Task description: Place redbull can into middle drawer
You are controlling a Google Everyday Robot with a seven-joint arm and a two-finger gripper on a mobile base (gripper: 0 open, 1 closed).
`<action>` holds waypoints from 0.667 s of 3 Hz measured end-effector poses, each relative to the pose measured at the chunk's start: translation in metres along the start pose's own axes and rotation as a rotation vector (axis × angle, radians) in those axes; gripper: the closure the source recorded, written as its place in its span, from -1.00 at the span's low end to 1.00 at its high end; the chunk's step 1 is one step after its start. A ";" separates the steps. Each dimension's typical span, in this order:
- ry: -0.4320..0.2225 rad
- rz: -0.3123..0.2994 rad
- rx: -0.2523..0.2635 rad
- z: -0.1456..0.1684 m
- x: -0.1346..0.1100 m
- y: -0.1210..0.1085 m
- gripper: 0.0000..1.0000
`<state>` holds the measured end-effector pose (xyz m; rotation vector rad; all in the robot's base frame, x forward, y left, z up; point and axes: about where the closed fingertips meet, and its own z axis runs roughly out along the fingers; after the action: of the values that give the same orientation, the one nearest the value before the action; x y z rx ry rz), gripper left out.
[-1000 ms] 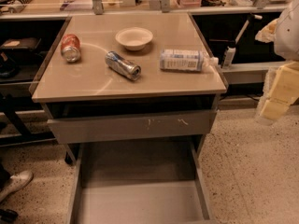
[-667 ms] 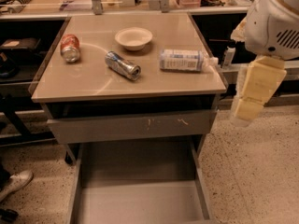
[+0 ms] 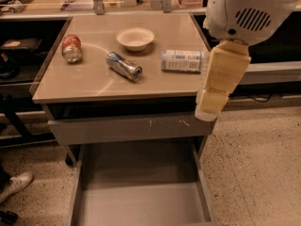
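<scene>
The redbull can (image 3: 123, 66), slim and silver-blue, lies on its side in the middle of the tan tabletop (image 3: 94, 86). The middle drawer (image 3: 141, 197) is pulled out low at the front, and its plain grey floor shows nothing in it. My gripper (image 3: 210, 108) hangs down from the white arm (image 3: 249, 11) at the table's right front corner. It is to the right of the can, apart from it and higher than the drawer.
A stouter red-orange can (image 3: 71, 48) lies at the table's left. A white bowl (image 3: 135, 37) stands behind the redbull can. A labelled bottle (image 3: 183, 60) lies at the right edge. A closed grey drawer front with scratches (image 3: 131, 128) is above the open drawer. A shoe (image 3: 16, 185) is on the floor at left.
My arm has swung in from the right edge of view towards the table's right front corner. The cans, bowl, bottle and drawer have not moved.
</scene>
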<state>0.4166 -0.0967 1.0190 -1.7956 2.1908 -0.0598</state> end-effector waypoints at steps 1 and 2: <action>-0.016 0.028 0.019 0.004 -0.009 -0.010 -1.00; -0.015 0.101 -0.010 0.025 -0.033 -0.042 -1.00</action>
<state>0.4688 -0.0694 1.0112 -1.6824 2.2708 -0.0129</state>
